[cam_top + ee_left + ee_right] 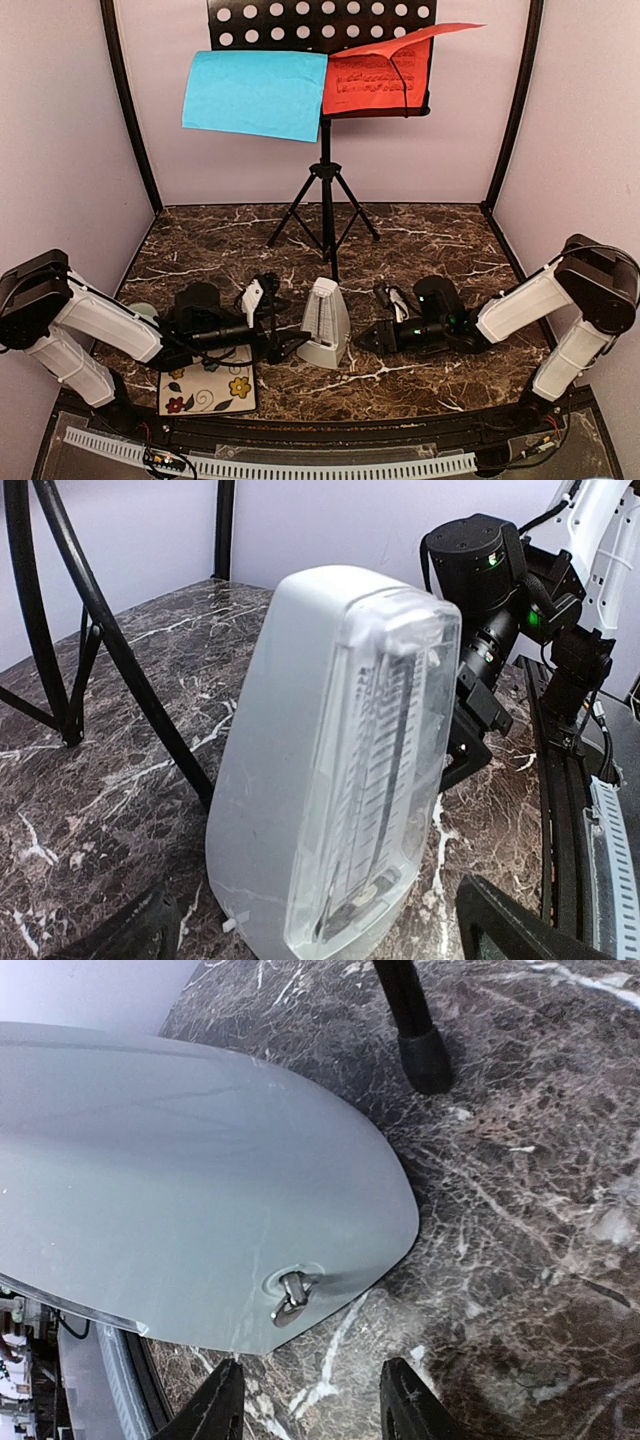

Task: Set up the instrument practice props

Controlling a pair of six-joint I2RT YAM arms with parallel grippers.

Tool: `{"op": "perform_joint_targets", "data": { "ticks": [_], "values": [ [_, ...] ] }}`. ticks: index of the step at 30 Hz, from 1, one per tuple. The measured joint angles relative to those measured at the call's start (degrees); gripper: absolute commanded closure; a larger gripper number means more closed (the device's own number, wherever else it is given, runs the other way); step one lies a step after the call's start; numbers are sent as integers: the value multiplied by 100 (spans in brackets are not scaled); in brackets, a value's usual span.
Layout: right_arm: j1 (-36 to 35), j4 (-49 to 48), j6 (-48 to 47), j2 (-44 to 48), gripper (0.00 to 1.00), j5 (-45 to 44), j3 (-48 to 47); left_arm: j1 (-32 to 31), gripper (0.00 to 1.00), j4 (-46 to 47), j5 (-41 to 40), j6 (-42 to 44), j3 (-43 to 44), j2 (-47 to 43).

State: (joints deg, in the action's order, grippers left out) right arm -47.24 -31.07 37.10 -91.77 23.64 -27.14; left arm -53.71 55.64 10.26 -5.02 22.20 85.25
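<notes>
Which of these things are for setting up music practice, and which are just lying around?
For the job:
black music stand
blue sheet
red sheet
white metronome

Just lying about:
flower tile
pale green bowl, mostly hidden

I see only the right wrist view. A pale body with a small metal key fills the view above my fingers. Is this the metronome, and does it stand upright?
Observer: Yes. In the top view the white metronome stands upright on the table, between the two grippers.
Operator: Does the left gripper hold it?
Observer: No. The left gripper is wide open, with the metronome between its fingers.
Operator: Are the music sheets in place?
Observer: The blue sheet and the red sheet sit side by side on the music stand. The top of the red one curls forward.
</notes>
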Motion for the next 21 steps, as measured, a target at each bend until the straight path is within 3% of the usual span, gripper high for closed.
{"op": "perform_joint_targets", "data": {
  "ticks": [7,16,21],
  "values": [
    [0,-612,262,-459,52,348,-37,-415,1,59,-671,-31,352,422],
    [-37,-857,415,-522,53,334,-39,-1220,1,225,-2090,-380,922,1021],
    [-94,-822,413,-520,54,195,-39,-1458,1,-323,-3134,-601,1641,1224]
  ]
}}
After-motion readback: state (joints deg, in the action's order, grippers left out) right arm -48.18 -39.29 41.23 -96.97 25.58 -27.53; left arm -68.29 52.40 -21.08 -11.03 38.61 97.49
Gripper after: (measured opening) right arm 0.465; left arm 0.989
